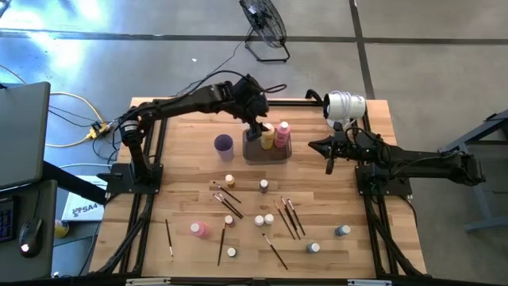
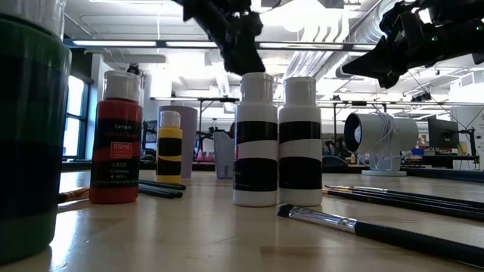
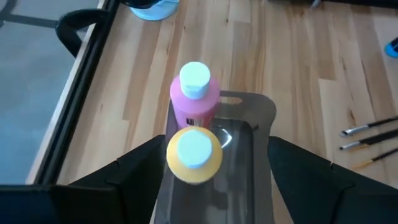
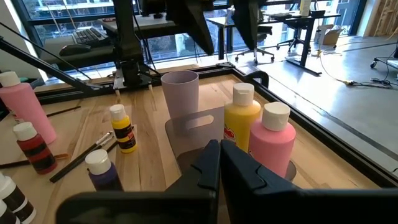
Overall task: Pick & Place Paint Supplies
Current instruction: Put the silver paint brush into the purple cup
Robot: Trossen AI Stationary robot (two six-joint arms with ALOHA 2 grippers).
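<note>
- Dark fingers of the left tool [image 3: 214, 171] stand wide apart above the dark grey rectangular tray [image 3: 249, 118], straddling the yellow-orange paint bottle with a pale cap [image 3: 193, 155] without gripping it.
- Just beyond that bottle, touching or nearly so, the pink paint bottle with a white cap [image 3: 194, 99] stands upright in the same tray.
- From above, the left tool [image 1: 255, 127] hangs over the tray's left part, near the back of the light wooden worktop [image 1: 182, 187]; the two tall bottles stand at the tray's right end.
- Just left of the tray stands the small purple cup [image 1: 224, 144].
- The right tool [image 4: 219, 158] has its fingers pressed together and empty; it hovers [image 1: 330, 163] right of the tray, well apart from it.
- Loose on the front half of the worktop lie thin dark-handled paintbrushes [image 1: 290, 218], tiny white-capped bottles [image 1: 259, 220] and another pink bottle standing upright.
- A white cylindrical lamp-like object [image 1: 345, 105] sits at the back right corner.
</note>
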